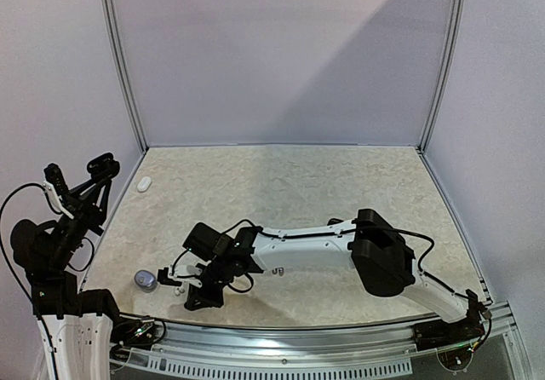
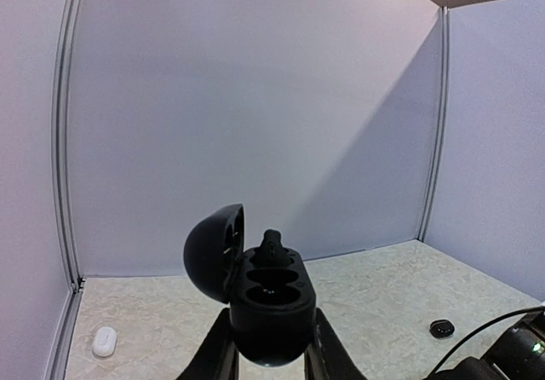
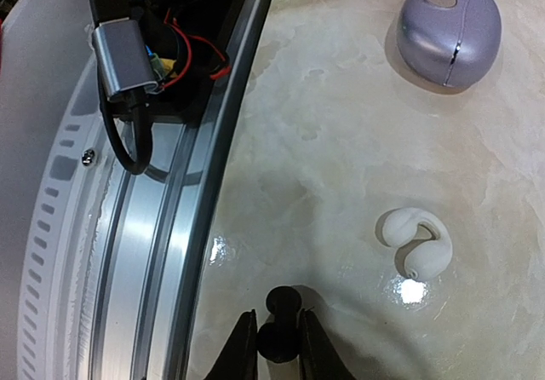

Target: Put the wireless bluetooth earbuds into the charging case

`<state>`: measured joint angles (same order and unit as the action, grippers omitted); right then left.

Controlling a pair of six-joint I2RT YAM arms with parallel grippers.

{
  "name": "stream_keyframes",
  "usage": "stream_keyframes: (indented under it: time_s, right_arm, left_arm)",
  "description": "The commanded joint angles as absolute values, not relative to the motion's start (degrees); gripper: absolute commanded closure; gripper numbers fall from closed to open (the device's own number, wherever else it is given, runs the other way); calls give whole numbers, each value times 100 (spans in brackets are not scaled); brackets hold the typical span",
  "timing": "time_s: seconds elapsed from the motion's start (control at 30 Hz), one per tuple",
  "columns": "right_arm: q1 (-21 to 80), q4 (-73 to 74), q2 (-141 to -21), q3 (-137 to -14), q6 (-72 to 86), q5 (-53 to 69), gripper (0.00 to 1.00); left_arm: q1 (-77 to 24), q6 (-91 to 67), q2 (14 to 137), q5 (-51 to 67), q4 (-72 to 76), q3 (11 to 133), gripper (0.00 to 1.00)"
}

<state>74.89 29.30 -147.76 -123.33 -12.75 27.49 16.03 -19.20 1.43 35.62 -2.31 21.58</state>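
Black earbud (image 3: 281, 300) between part-open fingers, right hand (image 3: 276, 339)

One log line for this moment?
left gripper: holding open black case | right gripper: part open around black bud | white bud, grey case: on table

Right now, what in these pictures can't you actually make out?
Right wrist: black earbud between the right gripper's fingers, lower end too dark for detail.
Top view: same earbud, too small, masked by gripper.
Left wrist: charging case's near sockets, too dark inside; small black object, too tiny to identify.

Marbled table (image 1: 341, 184), lilac case (image 3: 449, 29), white earbud (image 3: 430, 248)
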Motion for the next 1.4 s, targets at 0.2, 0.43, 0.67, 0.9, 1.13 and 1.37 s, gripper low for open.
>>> stream_keyframes:
  time_s: [0.2,0.43,0.67,0.9,1.13,1.37]
  right_arm:
    - [7548,2923,-14713,-12305,-1261,2667,80]
    - [7564,2891,-14670,-12312,-1326,2759,75]
    - [7570,2900,-14654,-12323,-1343,2716,77]
    - [7575,2906,-14567,-12305,-1379,2727,76]
    - [7586,2897,-14520,-12305,-1404,2718,76]
    - [7612,2912,-14496,-12305,-1424,2690,72]
  left_arm:
    - [1597,-1983,106,3650,-97,2072,100]
    - [1594,-1978,103,3665,-97,2056,100]
    - [1591,-1989,105,3672,-97,2050,100]
    - [1593,-1999,121,3696,-97,2043,100]
    - [1587,-2006,131,3708,-97,2048,100]
    - [1583,-2022,132,3718,-97,2039,100]
